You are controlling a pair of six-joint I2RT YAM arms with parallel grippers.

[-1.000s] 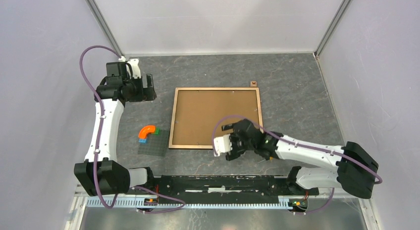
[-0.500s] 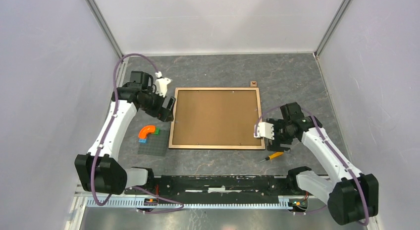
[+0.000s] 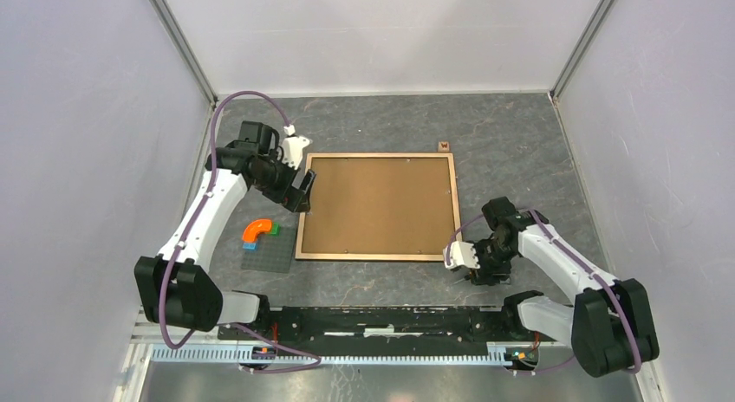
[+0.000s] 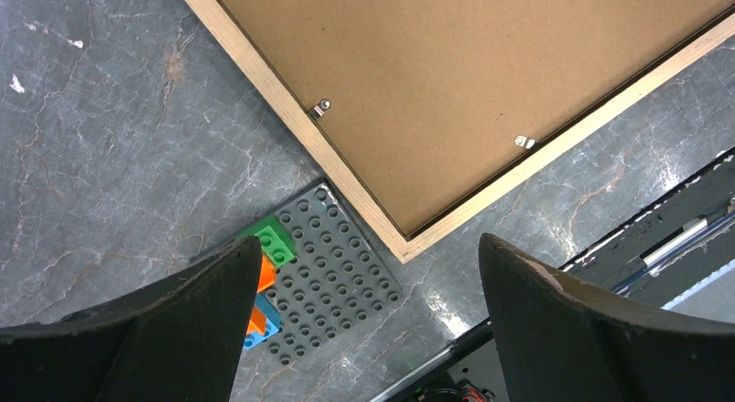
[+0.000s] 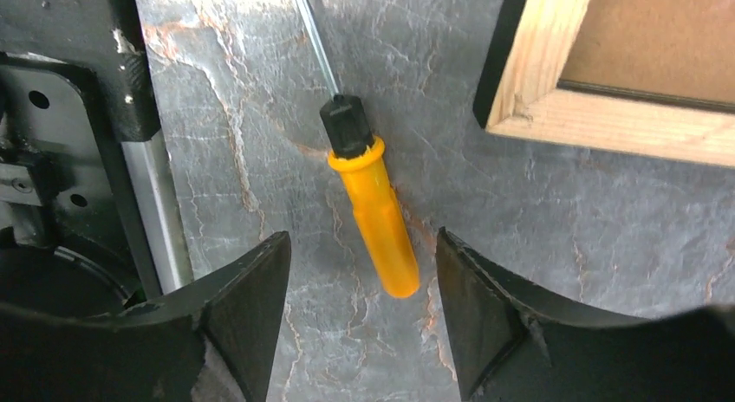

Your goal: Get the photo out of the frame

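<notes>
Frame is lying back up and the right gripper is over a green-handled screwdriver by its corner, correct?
No: the screwdriver handle is orange, not green, as the right wrist view shows. The frame lies back up, with the right gripper over the screwdriver by its corner.

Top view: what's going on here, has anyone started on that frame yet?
The frame lies back up on the table, and no photo shows. The right hand is down over an orange screwdriver lying just off the frame's near right corner, jaws open either side of the handle, not gripping it. The left hand hangs open by the frame's left edge, holding nothing. Two metal clips show on the frame's back.
</notes>
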